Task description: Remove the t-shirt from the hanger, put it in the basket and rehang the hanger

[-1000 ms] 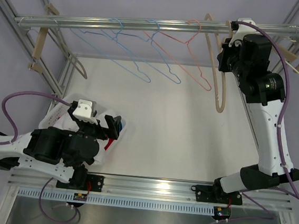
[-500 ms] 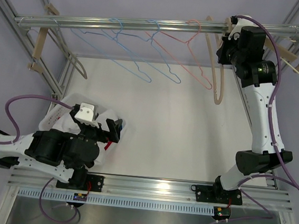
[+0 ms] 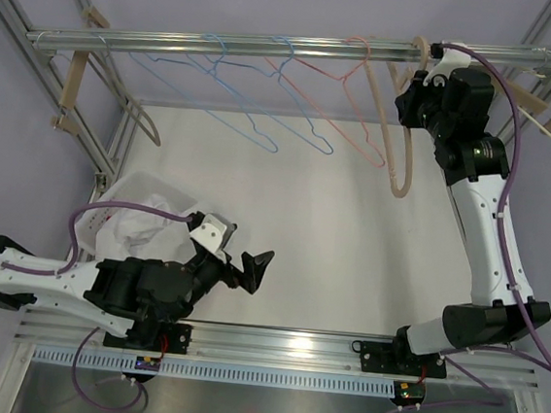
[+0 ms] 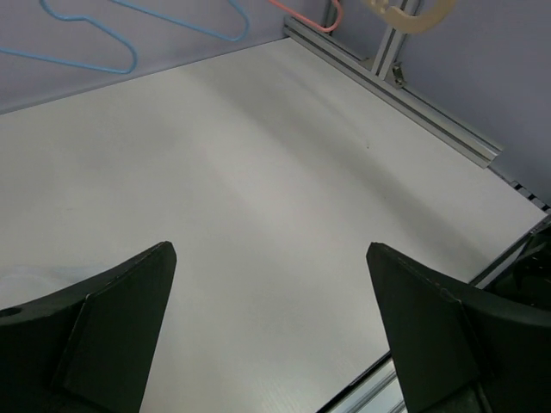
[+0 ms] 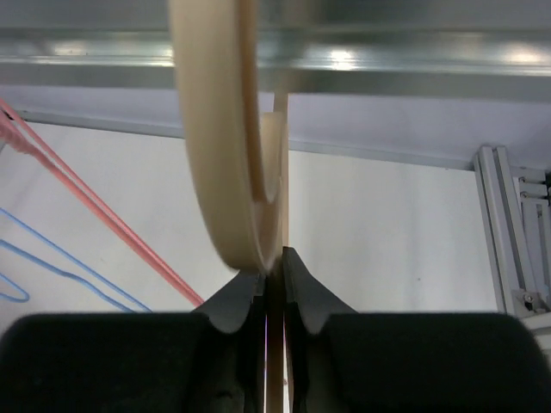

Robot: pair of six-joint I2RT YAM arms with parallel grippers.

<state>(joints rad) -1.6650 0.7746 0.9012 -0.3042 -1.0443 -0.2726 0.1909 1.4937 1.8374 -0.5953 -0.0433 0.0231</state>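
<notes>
Overhead, the white table (image 3: 351,233) fills the frame, with a metal rail (image 3: 223,43) crossing its far side from 10 to 2 o'clock.

The t-shirt (image 3: 144,204) lies in a crumpled white heap at about 8 o'clock on the table. It is well apart from every hanger, so the removal itself looks done. It should handle as light, limp cloth. It will sag and trail rather than hold a shape, and it is neither slippery nor fragile. A raised fold on top of the heap is the sensible place to pinch, taken deep enough that one layer does not slide out.

At 1 o'clock the beige hanger (image 3: 405,151) hangs bare from the rail. It appears stiff and light. Blue wire hangers (image 3: 255,117) and a pink one (image 3: 356,126) hang beside it toward 11 o'clock.

The right gripper (image 5: 274,268) is up at the rail, its jaws nearly together with the beige hanger's thin edge pinched between them. The left gripper (image 4: 269,254) is raised near the middle, just beside the shirt. Its jaws are spread wide over bare table and hold nothing.
</notes>
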